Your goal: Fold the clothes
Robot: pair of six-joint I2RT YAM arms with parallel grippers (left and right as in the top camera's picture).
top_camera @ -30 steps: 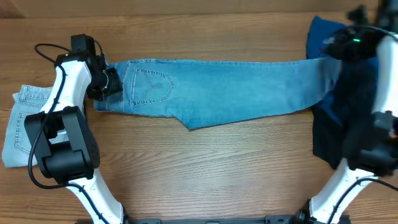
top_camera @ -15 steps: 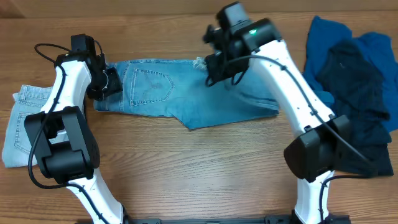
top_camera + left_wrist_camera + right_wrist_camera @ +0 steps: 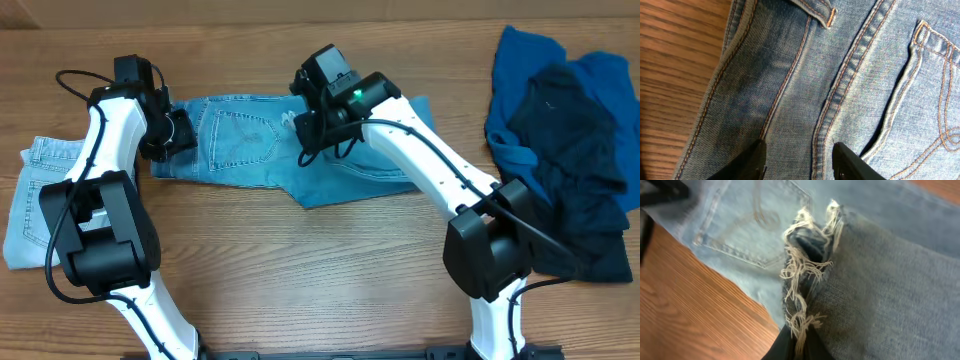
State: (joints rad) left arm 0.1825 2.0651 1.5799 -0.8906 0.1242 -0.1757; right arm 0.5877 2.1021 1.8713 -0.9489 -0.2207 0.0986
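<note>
Change: the right arm point(image 3: 425, 155) has swept in from the far right edge to the middle-left. A second ago the long light-blue denim jeans point(image 3: 230, 165) lay stretched full length across the wooden bench point(image 3: 300, 280).
Jeans now: doubled, with the leg carried back over itself. The frayed hem point(image 3: 807, 260) is held up just beside the back pocket point(image 3: 243, 135), short of the waistband.
Right jaws: clenched on the hem, with loose threads spilling out of the grip.
Left jaws: unmoved and released, spread on the denim at the waistband end, one finger point(image 3: 752, 160) either side of a seam.
Meaning: the lengthwise halving looks nearly made; the hem probably still has to be laid flat.
Waiting: pale folded jeans point(image 3: 30, 200) lie at the left edge. The heap of royal-blue and dark navy garments point(image 3: 560, 140) on the right is unfolded.
</note>
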